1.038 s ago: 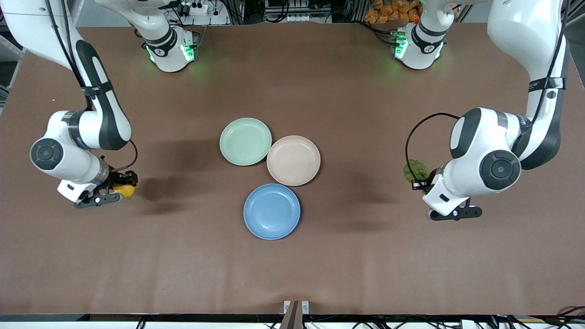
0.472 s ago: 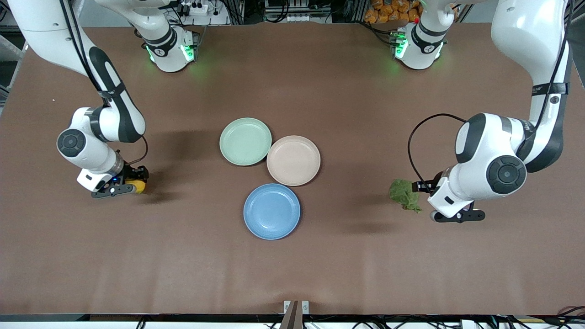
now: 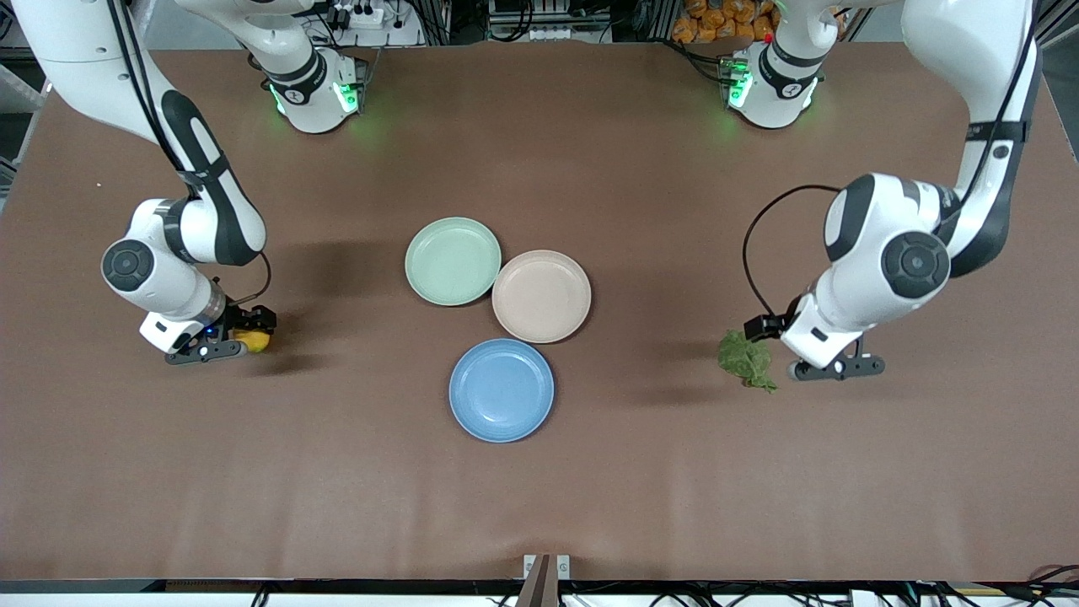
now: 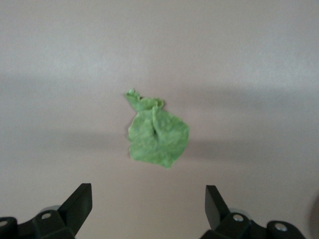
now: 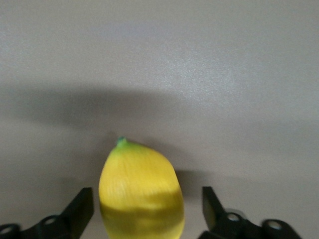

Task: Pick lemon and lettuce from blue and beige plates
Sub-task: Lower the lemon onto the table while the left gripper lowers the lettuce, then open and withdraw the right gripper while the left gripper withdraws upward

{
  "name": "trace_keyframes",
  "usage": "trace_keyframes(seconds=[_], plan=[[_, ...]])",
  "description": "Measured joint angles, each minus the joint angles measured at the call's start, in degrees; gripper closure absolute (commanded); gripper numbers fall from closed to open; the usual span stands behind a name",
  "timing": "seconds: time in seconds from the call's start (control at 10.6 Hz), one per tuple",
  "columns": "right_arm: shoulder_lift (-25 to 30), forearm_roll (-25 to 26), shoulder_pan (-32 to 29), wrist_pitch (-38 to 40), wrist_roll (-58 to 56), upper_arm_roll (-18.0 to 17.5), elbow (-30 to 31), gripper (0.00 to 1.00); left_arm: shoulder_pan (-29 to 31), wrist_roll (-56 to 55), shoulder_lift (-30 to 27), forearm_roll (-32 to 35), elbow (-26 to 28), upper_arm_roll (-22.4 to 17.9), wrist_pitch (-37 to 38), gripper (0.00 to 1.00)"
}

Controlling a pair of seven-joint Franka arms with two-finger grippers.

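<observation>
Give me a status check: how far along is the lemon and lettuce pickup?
Nearly finished. The blue plate and the beige plate are both bare. The lettuce lies on the table toward the left arm's end, free of the open left gripper above it. The lemon sits between the right gripper's open fingers at the right arm's end. Left: retracting both arms.

The lemon (image 5: 141,194) sits on the table (image 5: 209,74) between the 2 black fingers (image 5: 79,209) of the right gripper (image 5: 147,211), which stand spread wide with gaps on both sides. Its green tip points away from the gripper.
</observation>
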State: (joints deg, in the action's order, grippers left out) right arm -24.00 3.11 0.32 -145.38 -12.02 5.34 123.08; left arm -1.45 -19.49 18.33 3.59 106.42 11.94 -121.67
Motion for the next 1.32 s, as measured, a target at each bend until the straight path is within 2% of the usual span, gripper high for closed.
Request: trace_keyframes(seconds=[0.28, 0.66, 0.85, 1.04, 1.32], plan=[[2.91, -0.12, 0.0, 14.7, -0.02, -0.04, -6.53, 0.0, -0.06, -2.4, -6.37, -0.15, 7.06, 0.11, -1.21, 0.0], [7.34, -0.04, 0.0, 35.32, -0.21, -0.07, -18.02, 0.0, -0.08, -3.03, -11.64, -0.17, 12.23, 0.59, -1.55, 0.0], [8.35, 0.04, 0.0, 41.39, -0.33, -0.05, -24.04, 0.0, -0.08, -3.03, -13.97, -0.18, 14.63, 0.66, -1.72, 0.0], [9.12, 2.59, -0.03, 42.49, -0.45, 0.01, -27.67, 0.0, -0.06, -3.03, -15.52, -0.19, 14.47, 0.68, -2.51, 0.0], [10.12, 3.87, -0.08, 48.69, -0.39, -0.01, -33.4, 0.0, 0.03, -3.03, -16.28, -0.19, 8.53, 0.66, -0.8, 0.0]])
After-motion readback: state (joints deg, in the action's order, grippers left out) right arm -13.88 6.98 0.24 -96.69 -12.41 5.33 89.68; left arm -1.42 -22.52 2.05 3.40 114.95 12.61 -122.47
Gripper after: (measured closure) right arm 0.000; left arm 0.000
